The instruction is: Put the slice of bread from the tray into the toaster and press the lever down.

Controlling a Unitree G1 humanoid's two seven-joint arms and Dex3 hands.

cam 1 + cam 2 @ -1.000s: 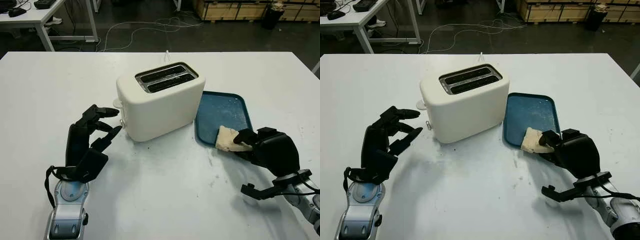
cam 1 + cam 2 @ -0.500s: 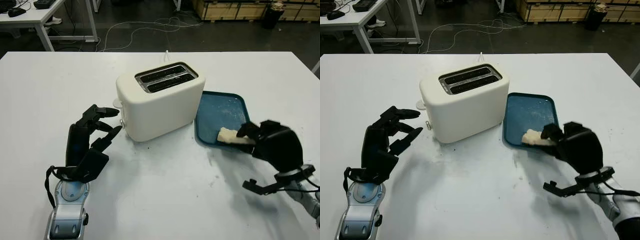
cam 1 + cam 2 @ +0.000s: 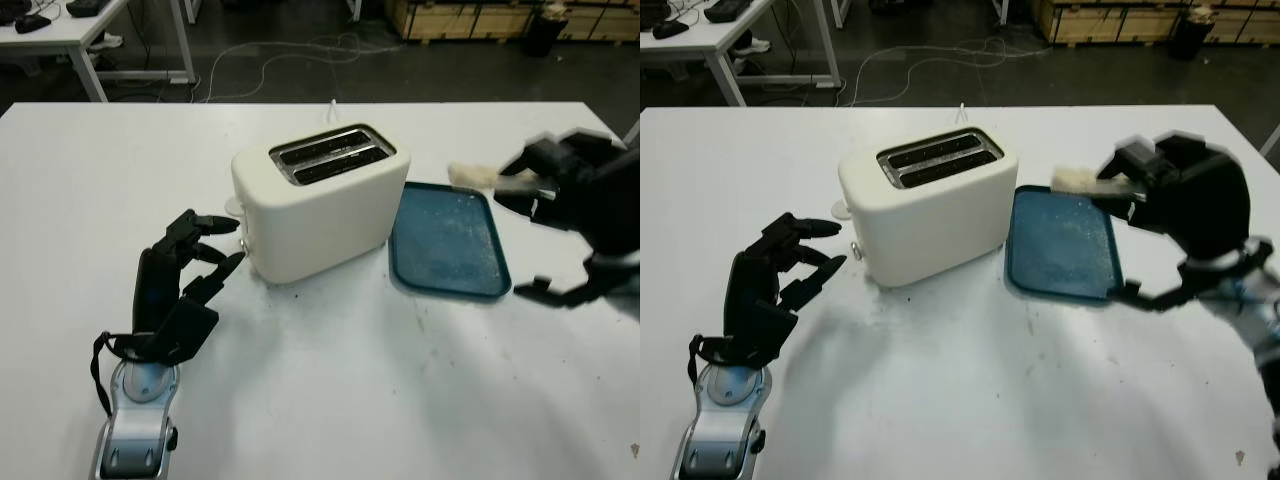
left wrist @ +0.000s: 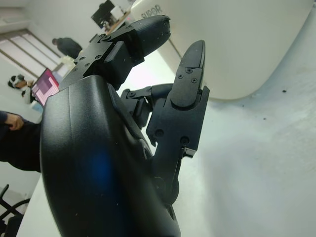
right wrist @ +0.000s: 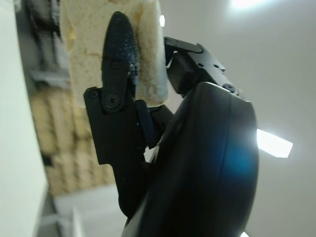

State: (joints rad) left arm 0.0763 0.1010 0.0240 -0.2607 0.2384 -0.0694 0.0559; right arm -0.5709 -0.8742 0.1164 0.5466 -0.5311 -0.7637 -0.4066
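left hand (image 3: pixel 190 262): open, low | right hand (image 3: pixel 560 185): raised, fingers clamped

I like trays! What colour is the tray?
Blue; the tray shows best in the left eye view.

Dark floor (image 3: pixel 300 60) (cables (image 3: pixel 300 55) trailing), wooden crates (image 3: pixel 470 18).

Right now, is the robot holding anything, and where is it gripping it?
The right hand holds the slice of bread by one end, above the tray. The left hand holds nothing.
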